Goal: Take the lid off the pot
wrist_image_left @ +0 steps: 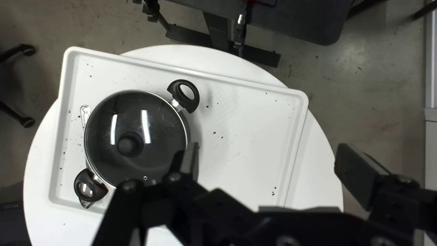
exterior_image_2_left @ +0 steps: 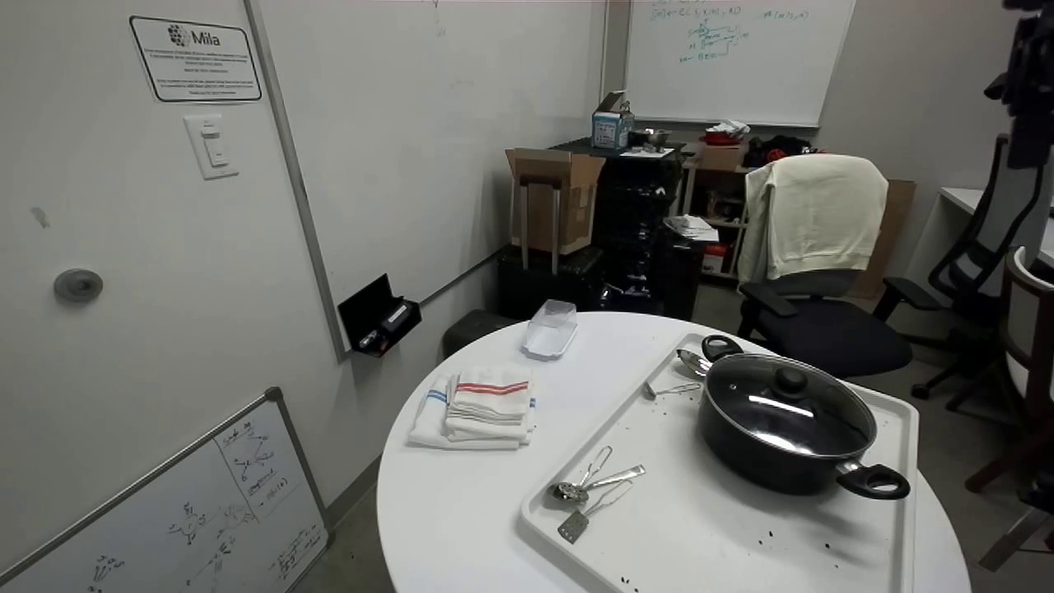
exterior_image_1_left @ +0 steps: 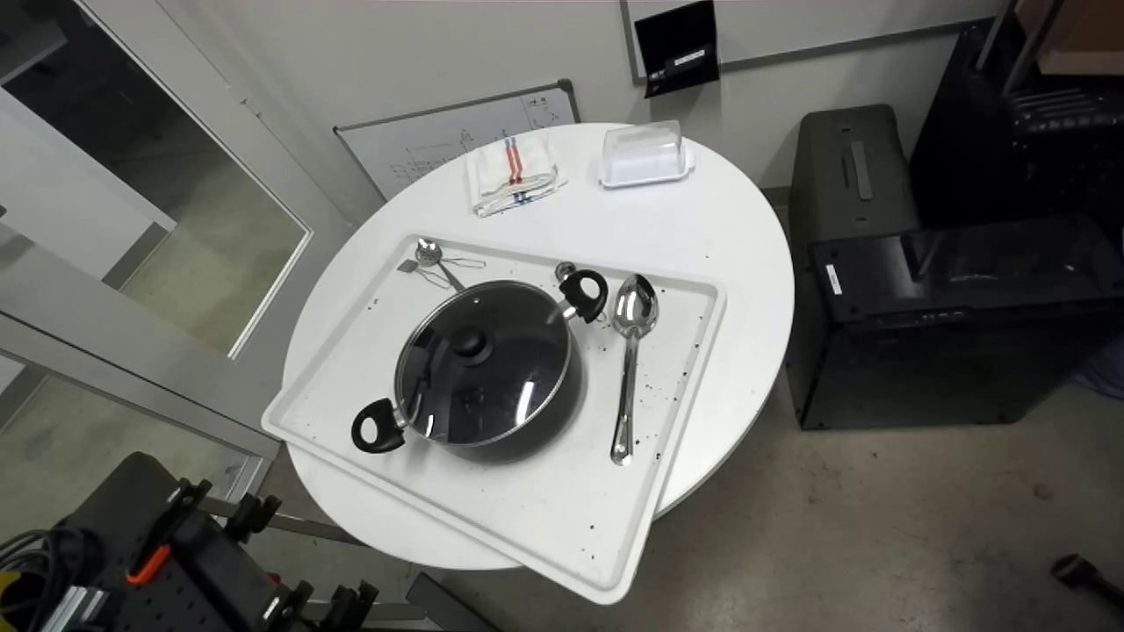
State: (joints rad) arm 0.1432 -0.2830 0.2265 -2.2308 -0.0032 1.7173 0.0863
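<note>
The gripper point(wrist_image_left: 266, 152) stands wide and empty; in the wrist view the knob point(wrist_image_left: 130, 144) falls outside its span. The lid point(exterior_image_2_left: 786, 412) sits on the pot point(exterior_image_2_left: 757, 463). Best to centre over the knob, descend straight, pinch, and lift level before shifting sideways.

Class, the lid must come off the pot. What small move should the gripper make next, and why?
Probably shift the open gripper sideways toward the knob: the lid sits on the pot, and in the wrist view the knob lies outside the gap between the fingers.
</note>
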